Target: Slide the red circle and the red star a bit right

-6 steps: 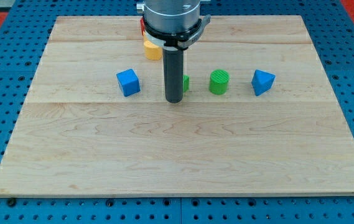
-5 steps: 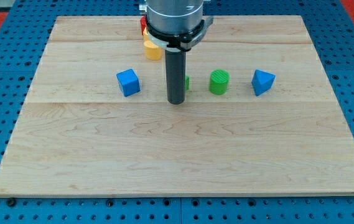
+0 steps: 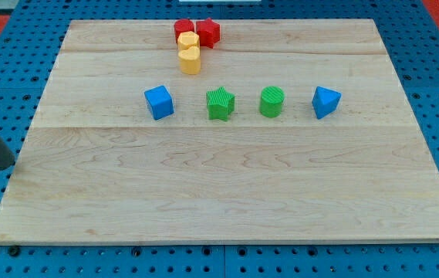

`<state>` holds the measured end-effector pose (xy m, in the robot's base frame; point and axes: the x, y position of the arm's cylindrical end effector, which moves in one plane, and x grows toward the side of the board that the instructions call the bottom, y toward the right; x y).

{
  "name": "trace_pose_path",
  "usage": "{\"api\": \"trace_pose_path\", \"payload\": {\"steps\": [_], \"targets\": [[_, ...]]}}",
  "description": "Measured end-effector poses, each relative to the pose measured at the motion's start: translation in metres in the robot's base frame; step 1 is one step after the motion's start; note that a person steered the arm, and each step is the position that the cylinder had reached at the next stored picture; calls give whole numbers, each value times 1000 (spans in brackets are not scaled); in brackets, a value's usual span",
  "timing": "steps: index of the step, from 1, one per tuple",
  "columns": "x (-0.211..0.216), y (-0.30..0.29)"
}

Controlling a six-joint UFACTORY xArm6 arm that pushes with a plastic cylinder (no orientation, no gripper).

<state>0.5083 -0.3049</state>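
Observation:
The red circle [image 3: 184, 30] and the red star [image 3: 208, 32] sit side by side at the board's top middle, the circle on the left. Two yellow blocks touch them from below: an upper one [image 3: 188, 42] and a lower one [image 3: 190, 61]. My tip [image 3: 1, 164] is at the view's far left, off the board's left edge, far from every block.
A row of blocks lies across the board's middle: a blue cube [image 3: 159, 102], a green star [image 3: 220, 103], a green cylinder [image 3: 271, 102] and a blue triangular block [image 3: 325, 101]. The wooden board [image 3: 227, 193] rests on a blue pegboard table.
The rod has left the board's middle, where it stood in front of the green star, and now stands off the left edge. The blocks have not moved.

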Motion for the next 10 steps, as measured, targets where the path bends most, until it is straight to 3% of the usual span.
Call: {"api": "trace_pose_path", "payload": {"steps": [1, 2, 3, 6, 7, 10], "targets": [[-41, 1], [-117, 1], [-136, 0], [-279, 134], [-294, 215], [-276, 394]]}}
